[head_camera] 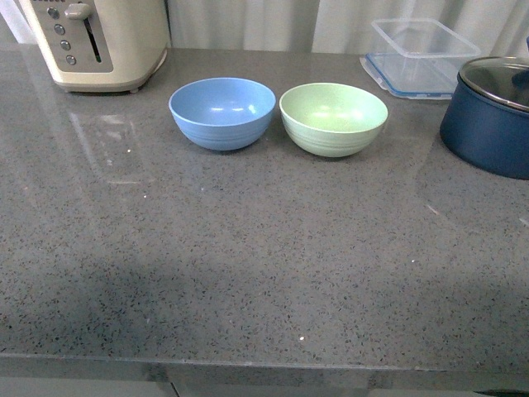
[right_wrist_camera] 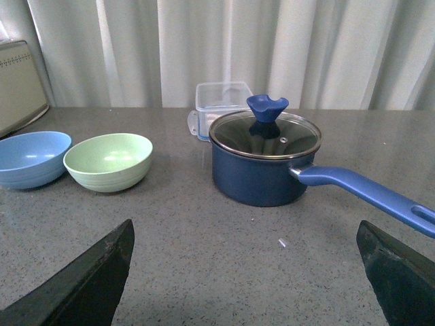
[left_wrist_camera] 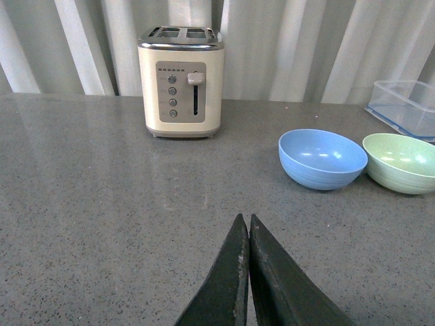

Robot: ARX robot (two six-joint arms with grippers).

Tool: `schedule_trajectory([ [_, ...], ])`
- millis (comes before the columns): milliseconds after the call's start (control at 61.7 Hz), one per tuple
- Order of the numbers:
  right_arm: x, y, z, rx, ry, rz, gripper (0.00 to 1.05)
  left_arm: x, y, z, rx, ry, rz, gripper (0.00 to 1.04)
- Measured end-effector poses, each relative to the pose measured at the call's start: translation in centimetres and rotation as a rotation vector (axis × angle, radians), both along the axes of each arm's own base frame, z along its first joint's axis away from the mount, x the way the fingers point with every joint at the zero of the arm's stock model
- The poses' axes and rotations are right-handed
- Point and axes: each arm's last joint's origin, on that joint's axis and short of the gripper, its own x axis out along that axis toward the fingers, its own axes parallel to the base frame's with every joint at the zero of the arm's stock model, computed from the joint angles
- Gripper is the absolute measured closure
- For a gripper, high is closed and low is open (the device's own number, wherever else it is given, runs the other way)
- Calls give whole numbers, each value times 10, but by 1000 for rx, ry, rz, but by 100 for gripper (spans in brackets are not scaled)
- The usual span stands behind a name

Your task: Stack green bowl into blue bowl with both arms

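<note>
The pale green bowl and the light blue bowl stand upright side by side on the grey counter, nearly touching, blue on the left, both empty. Neither arm shows in the front view. In the left wrist view my left gripper is shut with nothing in it, well short of the blue bowl and green bowl. In the right wrist view my right gripper is open wide and empty, with the green bowl and blue bowl ahead and off to one side.
A cream toaster stands at the back left. A clear blue-rimmed container sits at the back right, and a dark navy pot with glass lid stands right of the green bowl, its blue handle reaching toward my right gripper.
</note>
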Motion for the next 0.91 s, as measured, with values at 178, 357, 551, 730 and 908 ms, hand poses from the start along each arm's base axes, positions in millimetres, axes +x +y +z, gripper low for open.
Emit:
schedule_trajectory([
  [178,0,0,0,0,0,0,10,-7,0,0,0,-2,0,101],
  [357,0,0,0,0,0,0,10,-11,0,0,0,-2,0,101],
  [551,0,0,0,0,0,0,10,-19,0,-3,0,24,0,101],
  [730,0,0,0,0,0,0,10,-25,0,-3,0,5,0,101],
  [908,0,0,0,0,0,0,10,-25,0,-3,0,5,0,86],
])
